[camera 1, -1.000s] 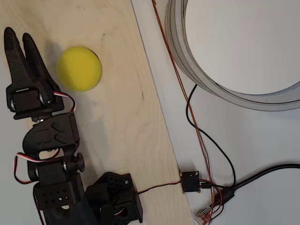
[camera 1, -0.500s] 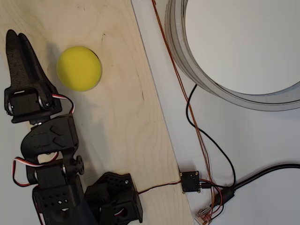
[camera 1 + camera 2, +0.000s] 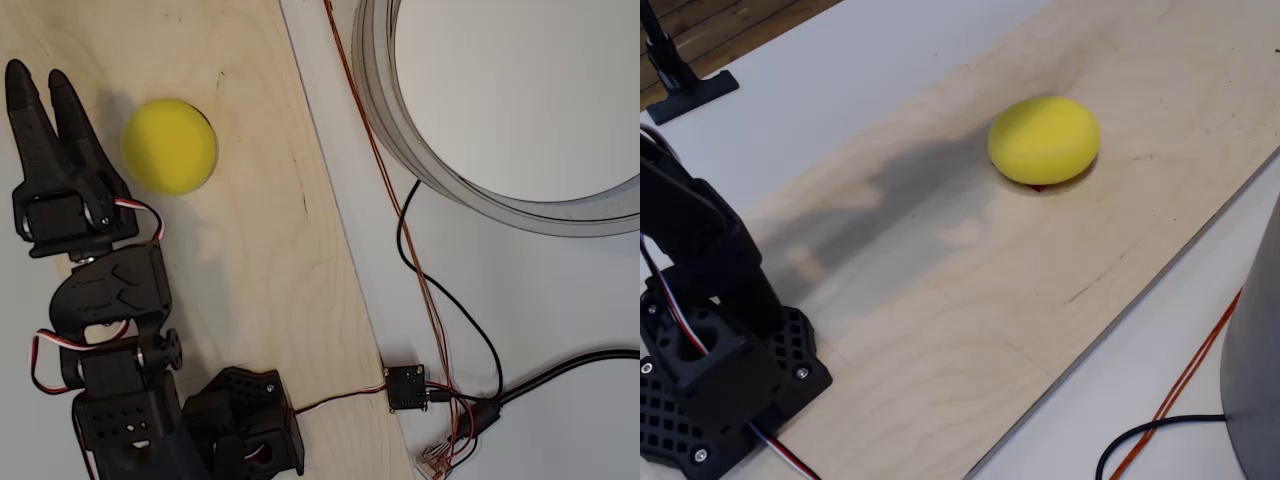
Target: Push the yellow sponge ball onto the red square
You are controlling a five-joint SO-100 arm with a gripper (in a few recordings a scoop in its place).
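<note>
In the overhead view the yellow sponge ball point(image 3: 169, 146) lies just right of the gripper point(image 3: 38, 85), level with its fingers. The fingers point up-frame, parted narrowly and holding nothing. A red trace shows beneath the ball in the fixed view.

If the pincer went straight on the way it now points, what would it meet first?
Probably nothing. In the overhead view the pincer points toward the picture's top edge, and the yellow ball lies beside it on the right, off that line. Ahead is bare wooden board up to the edge; height is unclear.
</note>
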